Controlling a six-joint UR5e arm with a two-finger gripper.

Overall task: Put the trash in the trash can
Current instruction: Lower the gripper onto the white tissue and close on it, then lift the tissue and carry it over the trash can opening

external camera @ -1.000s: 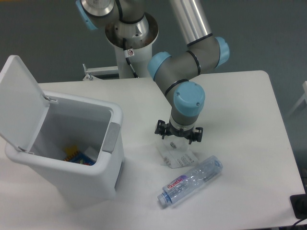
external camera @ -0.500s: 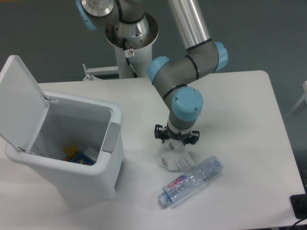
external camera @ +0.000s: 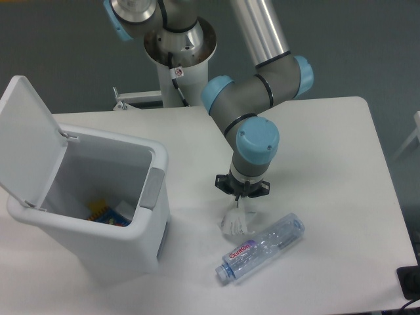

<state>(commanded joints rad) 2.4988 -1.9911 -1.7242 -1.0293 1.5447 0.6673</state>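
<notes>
A: Where does the wrapper (external camera: 237,221) lie relative to my gripper (external camera: 241,205)?

B: Directly below it, on the table (external camera: 328,151). The fingers appear pressed together on its top edge, pinching the wrapper.

A: And the next move?

B: I judge a lift, then a carry left to the trash can (external camera: 98,197), whose lid stands open. The bottle (external camera: 261,248) lies just beside the wrapper, long axis running diagonally, cap toward the near-left.

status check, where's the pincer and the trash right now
Pincer shut on wrapper, wrapper pinched into a bunch. Bottle lying on table beside it. Trash can lid open, path to it unobstructed.
</notes>
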